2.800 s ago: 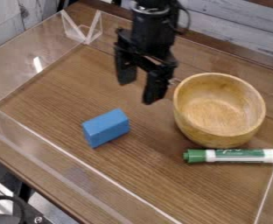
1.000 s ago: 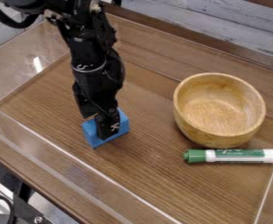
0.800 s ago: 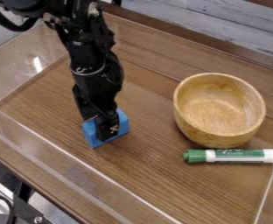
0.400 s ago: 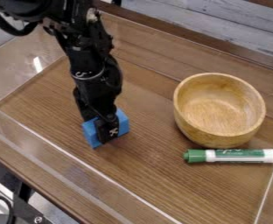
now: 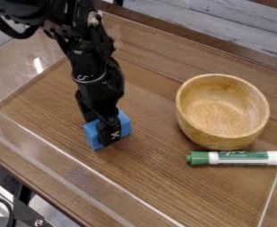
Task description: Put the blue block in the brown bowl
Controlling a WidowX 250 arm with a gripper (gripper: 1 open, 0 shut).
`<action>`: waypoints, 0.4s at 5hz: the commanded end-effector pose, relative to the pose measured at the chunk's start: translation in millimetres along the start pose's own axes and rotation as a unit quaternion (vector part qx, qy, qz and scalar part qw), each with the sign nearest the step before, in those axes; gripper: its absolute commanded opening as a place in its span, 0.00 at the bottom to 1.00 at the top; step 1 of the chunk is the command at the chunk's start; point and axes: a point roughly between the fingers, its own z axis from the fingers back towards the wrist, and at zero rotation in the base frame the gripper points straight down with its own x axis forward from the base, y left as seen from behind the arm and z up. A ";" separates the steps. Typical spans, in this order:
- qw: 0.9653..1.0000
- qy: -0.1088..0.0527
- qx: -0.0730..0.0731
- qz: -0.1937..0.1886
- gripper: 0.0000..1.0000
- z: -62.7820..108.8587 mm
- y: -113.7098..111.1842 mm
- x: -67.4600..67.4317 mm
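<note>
Leftmost, black robot gripper (image 5: 104,121) pointing down, jaws spread wide astride small bright-blue rectangular block (image 5: 109,132) on dark wooden tabletop (image 5: 153,173), nothing lifted. Further right, round light-brown wooden bowl (image 5: 224,110); below it, green-and-white marker (image 5: 233,158).

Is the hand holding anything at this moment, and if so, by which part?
Nothing is held yet. The hand is down over the blue block with its fingers open at the block's top; the block rests on the table, not lifted.
</note>
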 end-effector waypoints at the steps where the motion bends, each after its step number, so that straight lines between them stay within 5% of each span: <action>1: 1.000 -0.013 0.012 0.003 1.00 4.8 7.1 3.8; 2: 1.000 -0.015 0.014 0.000 1.00 3.3 7.4 4.2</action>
